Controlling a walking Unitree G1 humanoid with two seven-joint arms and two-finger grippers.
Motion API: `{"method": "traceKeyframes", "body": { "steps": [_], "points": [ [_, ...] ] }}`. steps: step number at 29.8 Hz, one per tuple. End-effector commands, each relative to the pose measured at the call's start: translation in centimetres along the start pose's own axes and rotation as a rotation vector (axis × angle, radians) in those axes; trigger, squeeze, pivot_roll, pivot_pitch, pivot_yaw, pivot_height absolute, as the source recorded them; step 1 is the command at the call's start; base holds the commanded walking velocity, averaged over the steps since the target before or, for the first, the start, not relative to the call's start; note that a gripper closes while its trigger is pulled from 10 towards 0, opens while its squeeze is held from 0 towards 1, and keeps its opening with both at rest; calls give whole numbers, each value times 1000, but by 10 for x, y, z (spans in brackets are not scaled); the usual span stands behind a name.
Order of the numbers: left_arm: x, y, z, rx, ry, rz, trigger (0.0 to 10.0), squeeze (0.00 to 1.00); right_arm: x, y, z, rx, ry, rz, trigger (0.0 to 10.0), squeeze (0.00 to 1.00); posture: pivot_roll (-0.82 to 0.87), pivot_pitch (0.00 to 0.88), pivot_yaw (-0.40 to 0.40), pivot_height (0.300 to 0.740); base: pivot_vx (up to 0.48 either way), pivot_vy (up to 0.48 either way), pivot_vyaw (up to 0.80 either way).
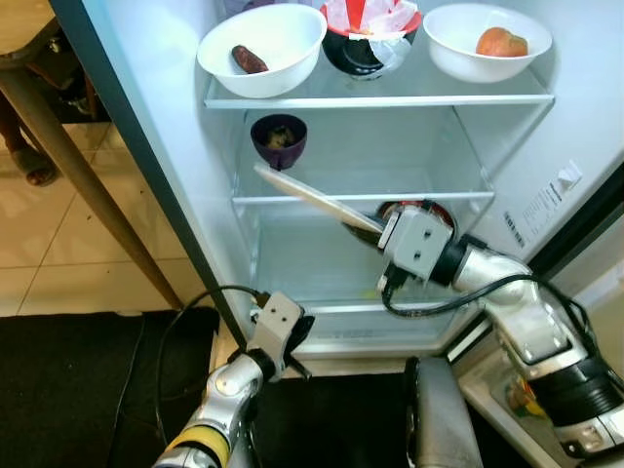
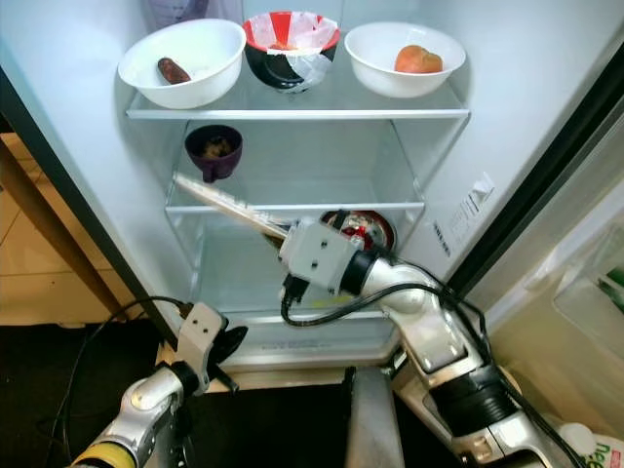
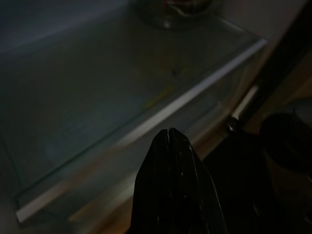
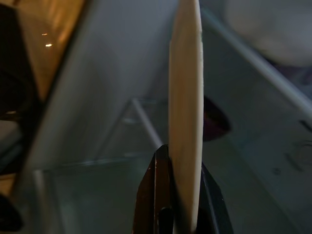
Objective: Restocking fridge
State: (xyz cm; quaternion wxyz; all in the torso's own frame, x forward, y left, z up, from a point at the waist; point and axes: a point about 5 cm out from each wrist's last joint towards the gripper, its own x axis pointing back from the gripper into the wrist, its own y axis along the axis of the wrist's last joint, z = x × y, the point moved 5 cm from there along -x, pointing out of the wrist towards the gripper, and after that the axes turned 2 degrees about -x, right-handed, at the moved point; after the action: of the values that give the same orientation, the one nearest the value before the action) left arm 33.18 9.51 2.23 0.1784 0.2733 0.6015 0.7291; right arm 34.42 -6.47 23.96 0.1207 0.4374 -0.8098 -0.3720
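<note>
Right end effector [image 4: 176,214] clamped on rim of cream plate [image 1: 312,198], held tilted over middle fridge shelf [image 1: 439,198]. Plate looks stiff, smooth, breakable; edge grip may slip. Purple cup [image 1: 279,141] close behind, red-lidded pot [image 1: 429,210] beside. Left end effector [image 3: 170,146] closed, empty, low by bottom shelf.

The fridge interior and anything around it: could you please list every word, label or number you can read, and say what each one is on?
White sticker on the fridge's right inner wall: printed lines, too small to read.
White bottle at the lower right corner: green lettering, cut off by the picture's edge, not readable.
Red-and-white patterned bowl on the top glass shelf: pattern, no legible words.
No text can be read.
</note>
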Motion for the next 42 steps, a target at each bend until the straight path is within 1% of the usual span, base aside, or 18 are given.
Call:
{"method": "traceKeyframes", "body": {
  "steps": [1,4,5,6,7,8,11,12,13,14,17,19,23,25,28,30,34,42],
  "points": [
    [1,0,-7,28,-9,-23,10000,0,1,-1,-16,24,-76,24,10000,0,-67,179,-4,418,0,0,0],
    [1,4,-8,31,-11,-48,10000,0,2,-10,-21,68,-92,87,10000,0,-67,180,-6,418,0,0,0],
    [0,7,-9,35,-11,-64,10000,0,2,-17,-20,103,-84,123,10000,0,-67,182,-10,418,0,0,0],
    [0,11,-9,46,-6,-90,10000,0,2,-27,-20,187,-74,192,10000,0,-67,188,-15,418,0,0,0],
    [0,11,-9,46,-6,-90,10000,0,2,-27,-20,187,-74,192,10000,0,-67,188,-15,418,0,0,0],
    [-1,16,-7,66,7,-120,10000,0,-1,-39,-22,280,-83,271,10000,0,-68,190,-17,418,0,0,0],
    [0,19,-5,78,18,-136,10000,0,-5,-44,-26,332,-104,313,10000,0,-68,196,-20,418,0,0,0],
    [0,22,-4,79,27,-151,10000,0,-8,-48,-33,397,-143,350,10000,0,-67,200,-24,418,0,0,0],
    [0,22,-4,79,27,-151,10000,0,-8,-48,-33,397,-143,350,10000,0,-67,200,-24,418,0,0,0],
    [1,24,-3,83,35,-165,10000,0,-10,-52,-37,435,-166,377,10000,0,-66,207,-28,418,0,0,0],
    [1,28,-1,91,47,-183,10000,0,-12,-57,-38,453,-183,398,10000,0,-62,216,-31,418,0,0,0],
    [2,30,0,95,52,-196,10000,0,-13,-63,-39,422,-211,428,10000,0,-62,218,-31,418,0,0,0],
    [3,38,1,99,57,-228,10000,0,-12,-81,-41,467,-241,518,10000,0,-59,240,-35,418,0,0,0],
    [4,44,1,98,58,-252,10000,0,-9,-94,-46,475,-276,585,10000,0,-56,255,-36,418,0,0,0],
    [8,53,3,90,59,-282,10000,0,-4,-102,-58,496,-336,644,10000,0,-51,282,-39,418,0,0,0],
    [8,53,3,90,59,-282,10000,0,-4,-102,-58,496,-336,644,10000,0,-51,282,-39,418,0,0,0],
    [12,69,2,53,44,-325,10000,0,5,-108,-82,583,-440,718,10000,0,-27,313,-36,418,0,0,0],
    [17,97,5,-5,38,-382,10000,0,3,-109,-93,659,-481,746,10000,0,4,344,-19,418,0,0,0]
  ]
}}
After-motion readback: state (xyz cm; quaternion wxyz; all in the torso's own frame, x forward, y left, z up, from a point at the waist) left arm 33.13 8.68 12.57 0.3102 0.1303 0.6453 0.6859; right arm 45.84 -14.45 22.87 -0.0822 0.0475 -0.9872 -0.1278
